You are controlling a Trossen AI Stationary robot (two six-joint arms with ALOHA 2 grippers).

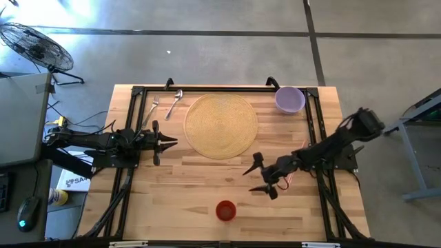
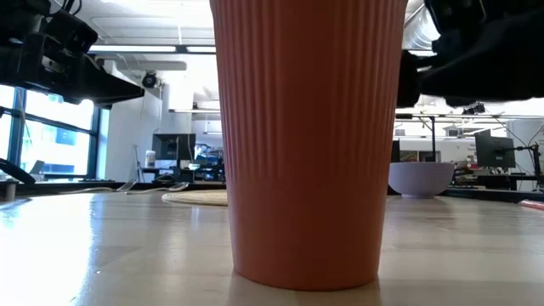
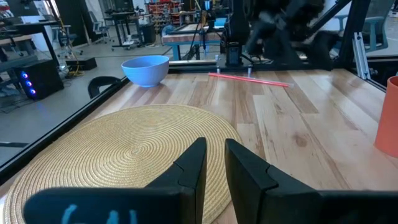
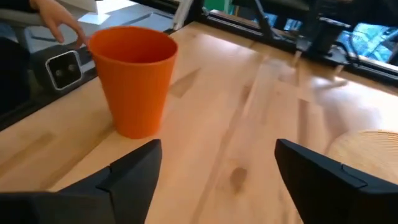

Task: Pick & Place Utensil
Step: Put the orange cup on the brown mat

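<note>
A fork (image 1: 153,108) and a spoon (image 1: 174,103) lie flat side by side at the table's far left, just left of a round woven placemat (image 1: 220,125). No gripper touches them. My left gripper (image 1: 172,142) hovers at the placemat's left edge, nearer than the utensils, with its fingers (image 3: 196,163) close together and holding nothing. My right gripper (image 1: 262,179) is wide open over bare wood right of centre, facing an orange cup (image 4: 134,78) that stands upright on the table near its near edge.
A lilac bowl (image 1: 290,99) sits at the table's far right corner. A thin red stick (image 3: 249,78) lies by the right arm's base. The cup (image 2: 308,144) fills the low view. A black frame rail (image 1: 207,89) edges the table. A person's hand (image 4: 56,22) shows beyond the table's edge.
</note>
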